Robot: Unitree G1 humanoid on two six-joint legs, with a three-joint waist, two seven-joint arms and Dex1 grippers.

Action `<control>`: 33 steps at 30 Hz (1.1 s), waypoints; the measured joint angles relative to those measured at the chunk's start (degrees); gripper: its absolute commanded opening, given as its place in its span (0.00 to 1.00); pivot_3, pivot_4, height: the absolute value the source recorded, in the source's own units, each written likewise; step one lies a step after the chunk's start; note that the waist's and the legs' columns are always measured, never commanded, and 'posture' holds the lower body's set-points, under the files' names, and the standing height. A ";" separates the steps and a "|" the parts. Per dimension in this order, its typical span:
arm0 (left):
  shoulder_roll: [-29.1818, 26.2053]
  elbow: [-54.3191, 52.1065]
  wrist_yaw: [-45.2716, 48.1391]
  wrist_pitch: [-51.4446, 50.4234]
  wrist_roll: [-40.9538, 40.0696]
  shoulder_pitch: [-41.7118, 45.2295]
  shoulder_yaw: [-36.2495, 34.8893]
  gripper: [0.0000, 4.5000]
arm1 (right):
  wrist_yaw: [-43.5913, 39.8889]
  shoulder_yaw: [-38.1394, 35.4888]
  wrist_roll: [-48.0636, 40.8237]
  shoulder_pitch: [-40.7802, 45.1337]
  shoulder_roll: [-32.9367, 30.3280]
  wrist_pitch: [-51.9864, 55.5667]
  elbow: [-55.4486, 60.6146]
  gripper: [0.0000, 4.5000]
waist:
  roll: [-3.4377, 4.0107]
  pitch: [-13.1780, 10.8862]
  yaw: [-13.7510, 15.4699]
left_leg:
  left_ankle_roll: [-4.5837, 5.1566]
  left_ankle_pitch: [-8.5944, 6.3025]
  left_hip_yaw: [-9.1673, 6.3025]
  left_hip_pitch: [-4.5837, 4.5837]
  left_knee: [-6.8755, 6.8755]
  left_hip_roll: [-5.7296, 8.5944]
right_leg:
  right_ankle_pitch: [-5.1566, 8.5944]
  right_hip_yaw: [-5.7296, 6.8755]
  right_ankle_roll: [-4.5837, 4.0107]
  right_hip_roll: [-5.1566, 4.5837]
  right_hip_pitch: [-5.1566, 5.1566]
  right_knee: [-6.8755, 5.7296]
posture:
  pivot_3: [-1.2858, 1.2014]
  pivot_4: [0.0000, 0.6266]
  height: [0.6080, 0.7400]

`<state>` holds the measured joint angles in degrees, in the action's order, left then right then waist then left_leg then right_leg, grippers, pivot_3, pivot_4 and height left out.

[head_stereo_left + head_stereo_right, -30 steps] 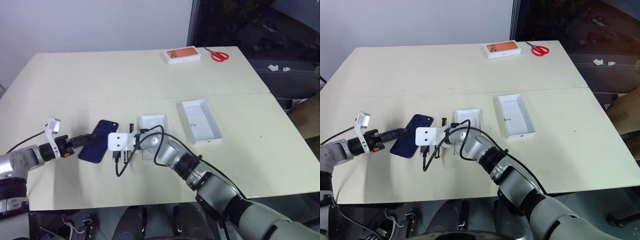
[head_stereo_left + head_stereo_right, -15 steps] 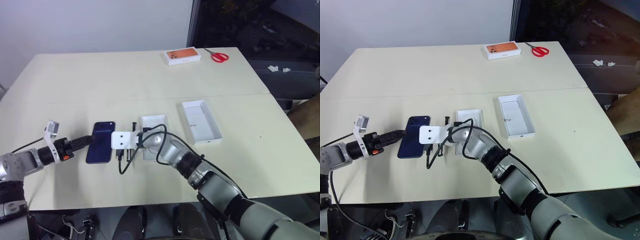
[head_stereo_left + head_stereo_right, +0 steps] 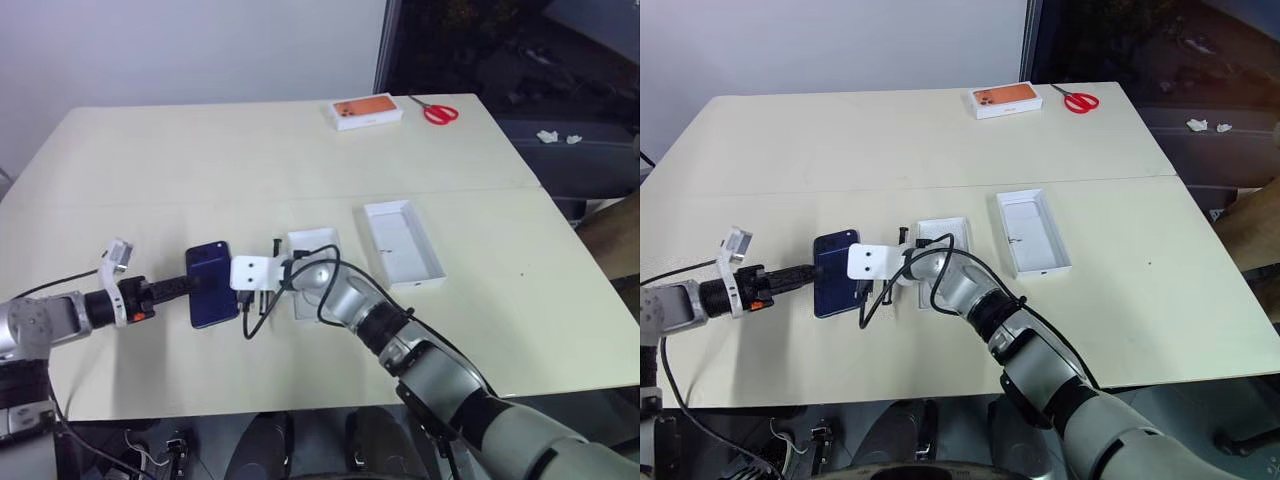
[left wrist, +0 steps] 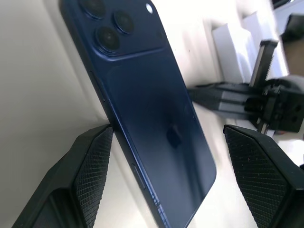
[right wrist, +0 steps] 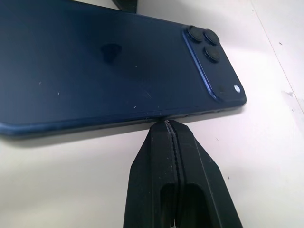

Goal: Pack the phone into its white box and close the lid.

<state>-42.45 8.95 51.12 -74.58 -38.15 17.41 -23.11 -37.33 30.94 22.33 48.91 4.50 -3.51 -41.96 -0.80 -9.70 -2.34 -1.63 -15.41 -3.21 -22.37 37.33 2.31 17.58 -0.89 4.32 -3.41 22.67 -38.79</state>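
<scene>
The dark navy phone (image 3: 212, 283) lies back-up on the table, its camera cluster at the far end. My left gripper (image 4: 167, 130) is open at the middle of the phone's left long edge. One finger (image 4: 90, 161) rests against a long edge and the other (image 4: 256, 166) stands clear of it. My right gripper (image 5: 166, 124) is shut, its tips pressed against the phone's opposite long edge (image 3: 240, 295). The white box (image 3: 312, 243) sits just right of the phone, partly hidden behind my right wrist. The lid (image 3: 403, 242) lies open side up further right.
A white box with an orange top (image 3: 366, 110) and red scissors (image 3: 438, 111) lie at the table's far right. A black cable (image 3: 262, 320) loops off my right wrist over the table. The table's near edge (image 3: 300, 405) runs just below my arms.
The phone has swung from slanted to nearly straight and slid slightly right, towards the white box. Both grippers have followed it to the right.
</scene>
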 measured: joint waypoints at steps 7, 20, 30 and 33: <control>4.46 -1.65 -3.77 -0.44 -0.09 -0.42 -3.16 0.86 | 0.06 -0.42 0.49 -0.02 -0.38 0.42 -0.16 0.00 | 0.20 0.10 0.37 | 0.00 0.08 -0.02 0.26 -0.15 0.04 | 0.00 0.02 0.00 -0.04 -0.24 0.10 | 0.52 0.24 1.00; 13.25 -8.51 -14.02 -8.05 -2.45 2.29 -6.92 0.86 | -1.93 -0.93 0.37 -0.30 -0.67 0.25 0.35 0.00 | 0.19 0.12 0.99 | 0.00 0.09 -0.04 0.39 -0.25 0.03 | 0.00 0.03 0.00 -0.04 -0.41 0.29 | 0.52 0.24 1.00; 15.95 -8.63 -15.12 -7.11 -5.10 1.36 -7.66 0.86 | -2.42 -0.53 0.32 -0.36 -0.16 -0.16 0.35 0.00 | 0.13 0.13 0.15 | -0.02 0.10 -0.06 0.36 -0.32 0.02 | -0.01 0.06 0.01 -0.02 -0.41 0.40 | 0.52 0.24 1.00; 15.96 -6.55 -13.77 -4.89 -6.58 0.11 -9.28 0.86 | -2.46 -0.39 0.29 -0.39 -0.14 -0.58 0.36 0.00 | 0.13 0.12 -0.14 | -0.02 0.10 -0.06 0.36 -0.35 0.01 | -0.01 0.06 0.01 -0.01 -0.39 0.41 | 0.52 0.24 1.00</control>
<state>-26.49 2.39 37.35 -79.47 -44.73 17.52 -32.39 -39.79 30.55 22.62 48.52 4.37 -4.08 -41.60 -0.67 -9.57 -2.48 -1.65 -15.32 -3.28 -22.01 36.98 2.32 17.57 -0.83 4.33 -3.42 22.28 -38.37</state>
